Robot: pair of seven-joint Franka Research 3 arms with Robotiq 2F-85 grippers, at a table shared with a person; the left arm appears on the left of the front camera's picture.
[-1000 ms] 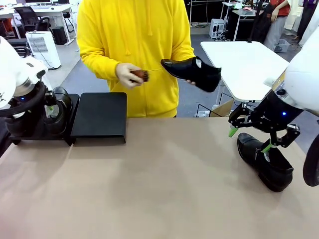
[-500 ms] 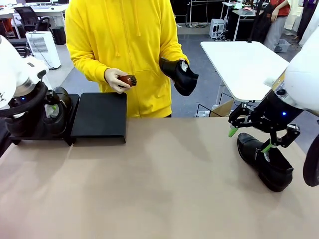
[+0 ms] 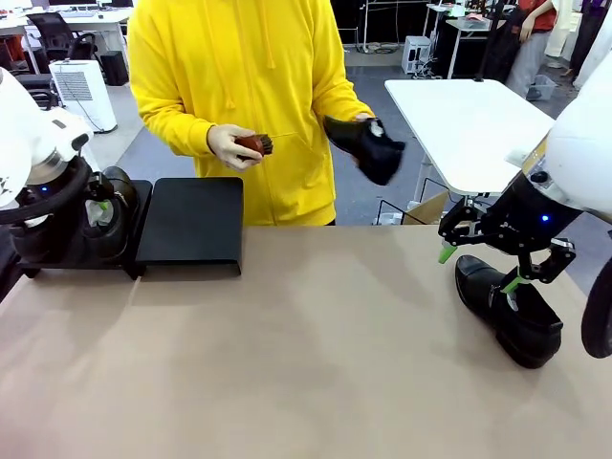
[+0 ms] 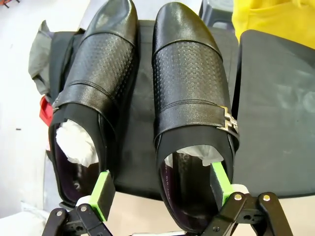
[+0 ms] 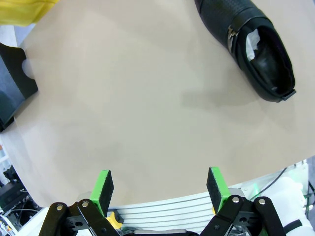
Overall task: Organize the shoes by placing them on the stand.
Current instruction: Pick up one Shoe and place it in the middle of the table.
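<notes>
The shoes are black leather with a grainy stamped vamp, a smooth glossy toe, a plain band across the instep and white paper [image 4: 74,142] stuffed in the opening. A first shoe [image 4: 98,69] and a second shoe [image 4: 189,73], which carries a small metal buckle on its band, lie side by side on one sloped panel of the matte-black stand [image 4: 275,98], toes pointing away from the wrist camera. The stand's other panel is bare.

The left gripper [image 4: 162,184] is spread wide and grips nothing. One green pad sits by the inner edge of the first shoe. The other is at the heel opening of the second, and contact cannot be told.

In the front view the stand [image 3: 191,225] sits at the far left of the table [image 3: 306,363]. A third shoe [image 3: 512,311] lies on the table at the right, well apart from the stand. The right gripper [image 3: 481,268] hangs over its toe end, fingers spread, nothing between them. The right wrist view shows the same parted pads [image 5: 104,189] above bare tabletop.

The person [image 3: 249,86] holds a fourth shoe [image 3: 368,145] up in one hand and a small brown brush [image 3: 251,144] in the other.
</notes>
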